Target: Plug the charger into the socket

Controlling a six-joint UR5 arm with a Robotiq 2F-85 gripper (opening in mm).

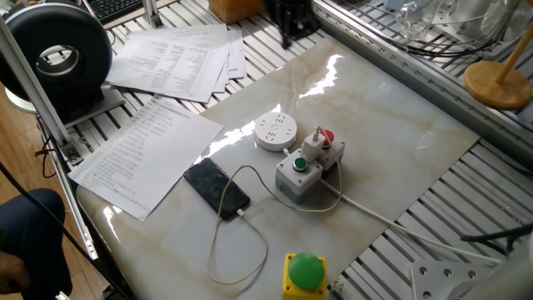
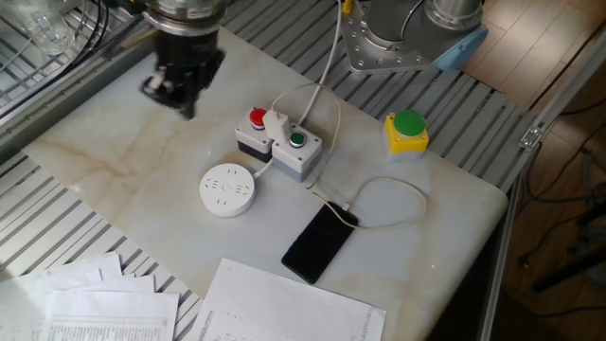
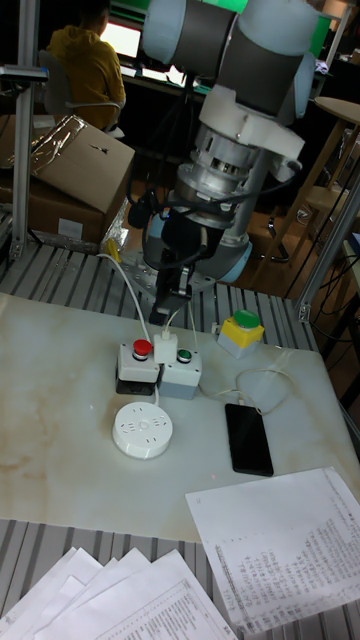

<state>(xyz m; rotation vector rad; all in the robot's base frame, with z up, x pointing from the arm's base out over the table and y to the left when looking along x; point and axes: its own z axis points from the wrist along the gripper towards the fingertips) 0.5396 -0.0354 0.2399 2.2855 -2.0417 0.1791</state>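
Note:
The charger [image 1: 312,143] is a small white cube resting on top of the two grey button boxes, also seen as the charger [image 2: 276,124] and the charger [image 3: 165,347]. Its thin white cable loops to a black phone [image 1: 216,187]. The round white socket [image 1: 276,131] lies flat just beside the boxes, slots up, shown as the socket [image 2: 227,188] and the socket [image 3: 141,430]. My gripper [image 2: 180,93] hangs above the marble slab, behind the red-button box and apart from the charger. It appears open with nothing in it. It also shows as the gripper [image 3: 172,303] and, mostly cropped, the gripper [image 1: 289,32].
Grey boxes carry a red button [image 2: 257,118] and a green button [image 2: 297,140]. A yellow box with a green dome [image 2: 408,130] stands near the slab's edge. Printed sheets [image 1: 146,150] lie beside the phone. A black reel [image 1: 58,58] and a wooden stand [image 1: 498,83] flank the table.

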